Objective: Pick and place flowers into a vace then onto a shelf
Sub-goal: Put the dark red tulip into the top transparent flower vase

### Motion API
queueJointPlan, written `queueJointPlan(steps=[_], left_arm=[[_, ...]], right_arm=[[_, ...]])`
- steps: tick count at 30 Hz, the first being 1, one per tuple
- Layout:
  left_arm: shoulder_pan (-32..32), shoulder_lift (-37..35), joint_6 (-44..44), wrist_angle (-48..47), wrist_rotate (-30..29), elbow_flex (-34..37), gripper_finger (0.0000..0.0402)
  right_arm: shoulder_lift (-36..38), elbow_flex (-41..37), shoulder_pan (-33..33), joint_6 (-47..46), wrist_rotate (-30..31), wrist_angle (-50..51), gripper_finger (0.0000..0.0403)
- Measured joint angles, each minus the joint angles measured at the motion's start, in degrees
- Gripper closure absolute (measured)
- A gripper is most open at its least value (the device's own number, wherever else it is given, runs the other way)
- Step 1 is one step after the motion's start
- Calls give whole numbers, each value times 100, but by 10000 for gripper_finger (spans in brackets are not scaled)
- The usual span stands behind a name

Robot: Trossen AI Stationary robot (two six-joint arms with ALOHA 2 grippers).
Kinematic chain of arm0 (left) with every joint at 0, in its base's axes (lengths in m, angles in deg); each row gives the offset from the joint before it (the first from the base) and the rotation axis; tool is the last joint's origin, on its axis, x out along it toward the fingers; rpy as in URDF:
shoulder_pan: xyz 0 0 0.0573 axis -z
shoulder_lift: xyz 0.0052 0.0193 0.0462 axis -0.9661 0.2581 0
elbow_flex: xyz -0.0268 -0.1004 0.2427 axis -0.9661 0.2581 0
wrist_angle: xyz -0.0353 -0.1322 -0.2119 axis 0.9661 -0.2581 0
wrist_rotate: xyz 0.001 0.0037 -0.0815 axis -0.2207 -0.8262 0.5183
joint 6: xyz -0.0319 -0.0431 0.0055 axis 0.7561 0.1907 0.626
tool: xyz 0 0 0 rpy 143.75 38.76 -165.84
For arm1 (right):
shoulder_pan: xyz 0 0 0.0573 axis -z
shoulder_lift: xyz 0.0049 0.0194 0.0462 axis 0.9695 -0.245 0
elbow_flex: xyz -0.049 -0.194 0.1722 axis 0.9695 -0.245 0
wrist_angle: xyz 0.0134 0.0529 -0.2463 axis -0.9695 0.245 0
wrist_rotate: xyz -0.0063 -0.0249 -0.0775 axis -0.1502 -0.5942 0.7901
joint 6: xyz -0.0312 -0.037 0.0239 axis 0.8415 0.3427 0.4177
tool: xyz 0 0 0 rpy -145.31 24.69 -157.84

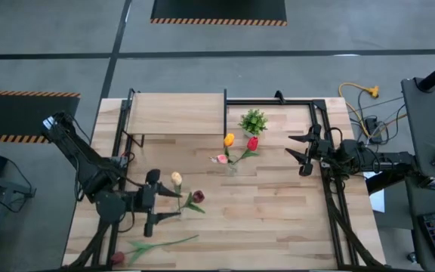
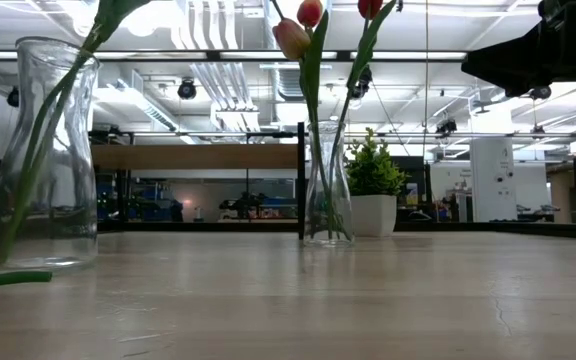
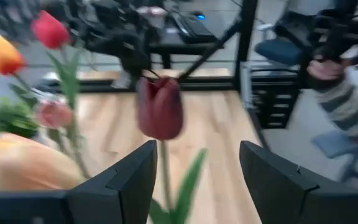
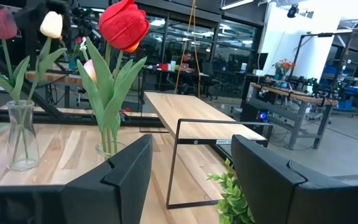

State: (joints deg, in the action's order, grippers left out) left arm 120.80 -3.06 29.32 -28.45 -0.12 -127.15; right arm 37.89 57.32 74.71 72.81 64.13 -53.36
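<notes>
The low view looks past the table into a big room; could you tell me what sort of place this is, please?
Most likely a robotics lab or workshop in an industrial hall. The low view shows exposed ceiling ducts and strip lights, the high view hazard-striped floor mats, and the right wrist view further metal-framed workbenches.

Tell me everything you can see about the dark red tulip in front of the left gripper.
The dark red tulip has a closed, deep maroon head on a thin green stem with a long green leaf. It stands upright in the clear glass vase on the planked wooden table, beside a cream tulip. The left gripper sits open right by it, fingers either side of the stem without touching.
</notes>
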Motion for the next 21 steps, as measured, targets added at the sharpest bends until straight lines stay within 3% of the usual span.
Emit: queueJointPlan(steps=[6, 12, 16, 21], left_arm=[[5, -87, 756, -9, 233, 2, 190], [11, -109, 1975, -48, 901, 2, 190], [11, -109, 3507, -366, 1205, 3, 190], [9, -111, 6275, -1380, 1593, 4, 190]], right_arm=[[0, 0, 2, 0, -1, 0, 193], [2, 0, 1, 0, -1, 0, 193], [0, 0, 2, 0, -1, 0, 193], [0, 0, 0, -53, -1, 0, 193]])
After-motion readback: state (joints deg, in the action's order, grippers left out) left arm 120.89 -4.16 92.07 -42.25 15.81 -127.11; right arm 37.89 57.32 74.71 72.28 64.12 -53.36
